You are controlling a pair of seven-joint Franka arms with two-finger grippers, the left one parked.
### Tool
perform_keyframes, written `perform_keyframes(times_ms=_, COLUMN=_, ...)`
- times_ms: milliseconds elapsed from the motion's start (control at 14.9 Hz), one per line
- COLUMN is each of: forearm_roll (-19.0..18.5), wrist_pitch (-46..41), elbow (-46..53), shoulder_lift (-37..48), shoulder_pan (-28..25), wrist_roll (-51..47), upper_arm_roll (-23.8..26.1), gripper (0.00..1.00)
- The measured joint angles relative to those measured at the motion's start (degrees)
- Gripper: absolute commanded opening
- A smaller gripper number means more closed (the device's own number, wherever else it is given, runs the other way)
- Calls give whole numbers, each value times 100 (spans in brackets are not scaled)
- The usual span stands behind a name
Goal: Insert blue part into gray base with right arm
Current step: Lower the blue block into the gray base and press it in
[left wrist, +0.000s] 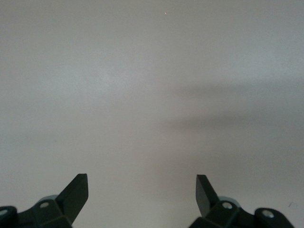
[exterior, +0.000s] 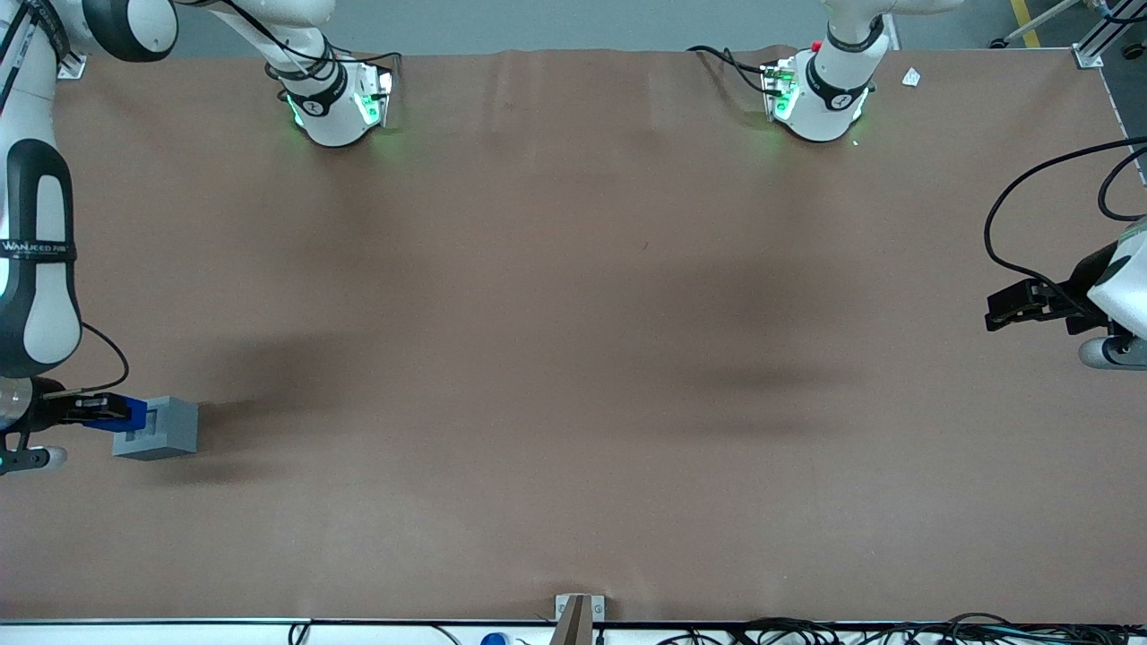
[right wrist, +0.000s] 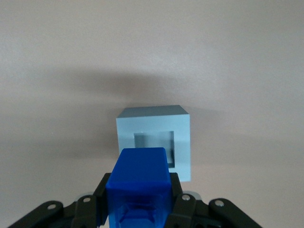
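A wide brown desk (exterior: 573, 358) filled the front view, bare across most of its surface. At the working arm's end of it stood the right arm (exterior: 36, 269), white with black panels, reaching down toward the desk.

Next in size was the gray base (exterior: 161, 429), a light gray square block resting on the desk, its square socket facing up and unfilled. In the right wrist view the gray base (right wrist: 154, 141) sat just ahead of the claw, socket open and dark inside.

The claw (exterior: 100, 409) hovered just beside the base, and its two black fingers were clamped on the blue part (exterior: 121, 417) — the smallest thing here. From the wrist camera, the blue part (right wrist: 138, 183) was held between the claw's (right wrist: 138, 204) fingers, its leading end overlapping the near edge of the base.

As a judgement: the pick-up was done and the part had been brought to the base, but insertion was not — the part still needed lining up over the socket and pressing in.
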State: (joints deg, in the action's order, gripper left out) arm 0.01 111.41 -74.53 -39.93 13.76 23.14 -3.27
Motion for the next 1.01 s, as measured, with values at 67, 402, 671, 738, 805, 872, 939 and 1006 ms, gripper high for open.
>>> perform_keyframes(times_ms=67, forearm_roll=22, wrist_pitch=25, elbow=14, shoulder_lift=-43, shoulder_pan=1, wrist_roll=0, upper_arm_roll=-10, gripper=3)
perform_keyframes(times_ms=402, forearm_roll=66, wrist_pitch=159, elbow=56, shoulder_lift=-170, shoulder_pan=-1, wrist_roll=0, upper_arm_roll=-60, gripper=3)
perform_keyframes(times_ms=671, forearm_roll=76, wrist_pitch=225, elbow=136, shoulder_lift=-248, shoulder_pan=0, wrist_roll=1, upper_arm_roll=-125, gripper=3)
perform_keyframes(times_ms=738, forearm_roll=76, wrist_pitch=243, elbow=138, shoulder_lift=-261, shoulder_pan=-1, wrist_roll=1, upper_arm_roll=-126, gripper=3)
perform_keyframes(times_ms=805, forearm_roll=76, wrist_pitch=247, elbow=138, shoulder_lift=-272, shoulder_pan=-1, wrist_roll=1, upper_arm_roll=-126, gripper=3)
perform_keyframes(times_ms=872, forearm_roll=77, wrist_pitch=247, elbow=138, shoulder_lift=-283, shoulder_pan=-2, wrist_roll=1, upper_arm_roll=-126, gripper=3)
perform_keyframes(times_ms=939, forearm_roll=80, wrist_pitch=247, elbow=138, shoulder_lift=-293, shoulder_pan=-5, wrist_roll=1, upper_arm_roll=-126, gripper=3)
perform_keyframes(times_ms=1006, forearm_roll=84, wrist_pitch=247, elbow=138, shoulder_lift=-303, shoulder_pan=-15, wrist_roll=1, upper_arm_roll=-125, gripper=3)
